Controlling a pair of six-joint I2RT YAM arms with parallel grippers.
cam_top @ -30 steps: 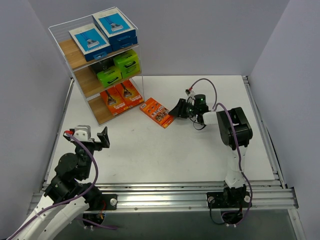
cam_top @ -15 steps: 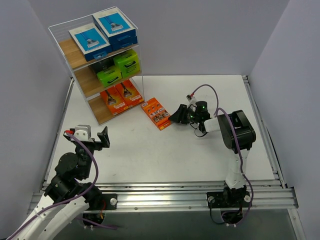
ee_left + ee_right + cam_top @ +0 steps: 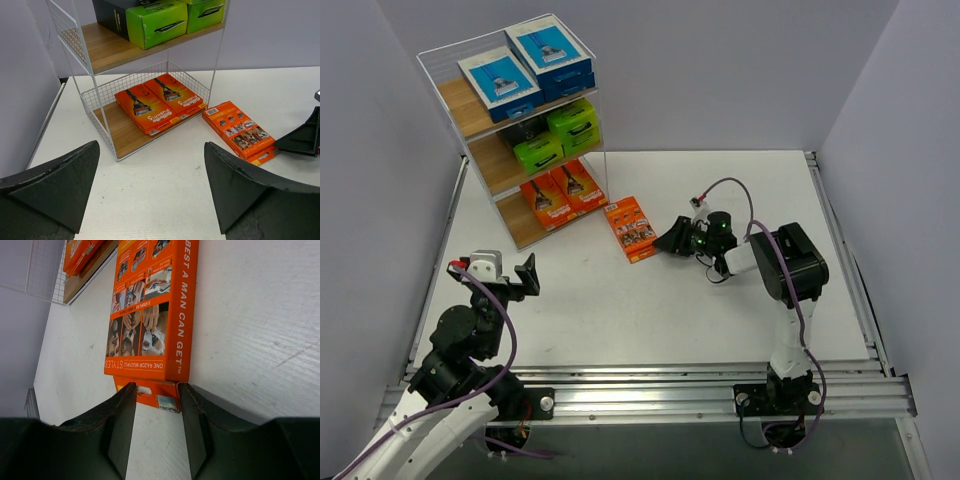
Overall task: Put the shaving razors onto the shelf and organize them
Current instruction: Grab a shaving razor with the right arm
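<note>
**Eight packs shelved; one orange pack outstanding on the table**

The white table (image 3: 720, 310) carries the whole set-up, with both arms mounted at its near edge. At the far left corner stands the tall three-tier rack (image 3: 457, 106) of light wooden boards in a thin white wire frame.

The rack is stocked by colour. Three blue-and-white flat retail packs (image 3: 498, 80) lie on the top board, two of them stacked. Three black-and-lime-green packs (image 3: 538, 152) occupy the middle board. Two bright orange packs (image 3: 545, 203) lie side by side on the bottom board, where bare wood shows beside them.

One loose orange pack (image 3: 629, 228) lies flat on the table, printed face up. It sits just outside the rack's right front corner and clear of the frame.

The right gripper (image 3: 672, 238) is down low at the near short end of this pack. Its jaws are part-way apart, and that gap is narrower than the pack. Nothing is clamped between them. The tips sit at the pack's end edge, but I cannot tell whether they touch it. The left gripper (image 3: 498, 272) hangs near its own base with its jaws wide apart and empty, well away from the rack.

Assessment: the task is largely complete. In my judgement, what is left is to move the last orange pack onto the bottom board and square it against its two mates.
</note>
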